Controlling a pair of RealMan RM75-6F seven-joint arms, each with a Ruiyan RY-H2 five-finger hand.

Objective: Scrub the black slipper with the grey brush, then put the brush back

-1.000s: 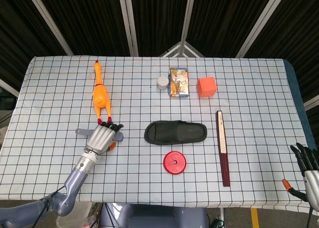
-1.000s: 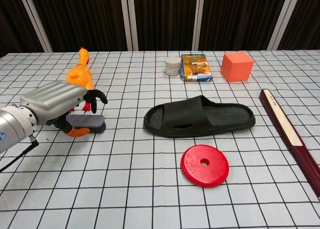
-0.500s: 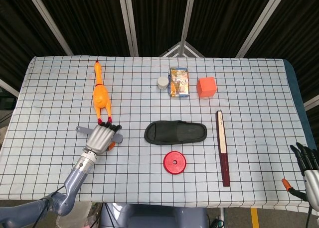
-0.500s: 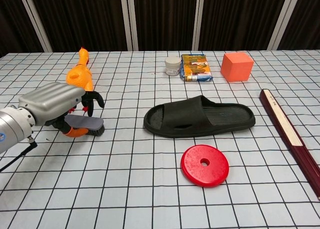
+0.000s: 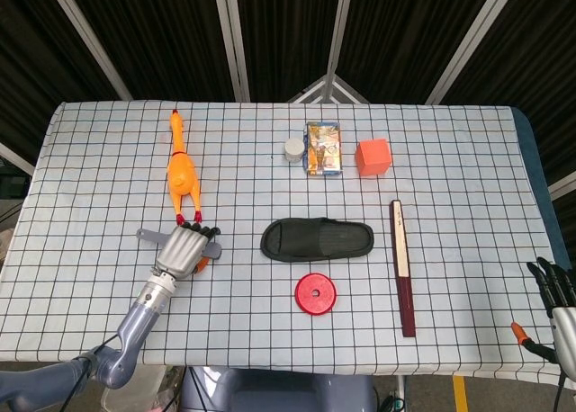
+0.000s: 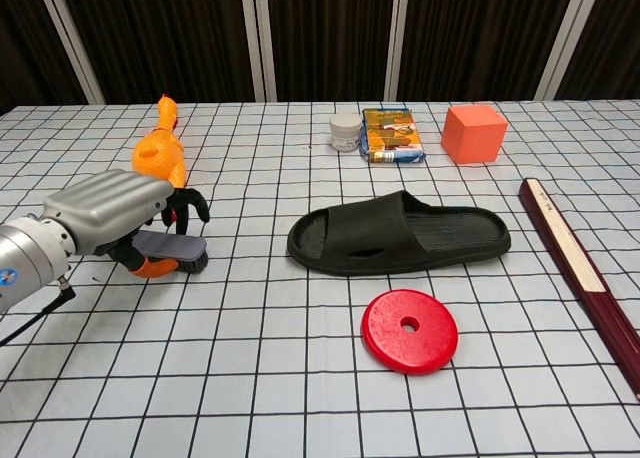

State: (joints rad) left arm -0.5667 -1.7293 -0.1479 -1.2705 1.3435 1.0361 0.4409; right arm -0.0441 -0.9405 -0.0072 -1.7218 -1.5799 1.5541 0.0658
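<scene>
Near the table's left front edge, the left hand (image 6: 112, 210) curls over the grey brush (image 6: 172, 249), which lies on the cloth beside the rubber chicken (image 5: 182, 171). It should close firmly on the handle before lifting toward the black slipper (image 6: 400, 233) at mid-table. Since a second ago it has sunk lower and drawn slightly left. The right hand (image 5: 558, 293) hangs empty, fingers apart, off the right front corner.

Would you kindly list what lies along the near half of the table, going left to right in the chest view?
Left hand → grey brush → black slipper → dark red strip
</scene>
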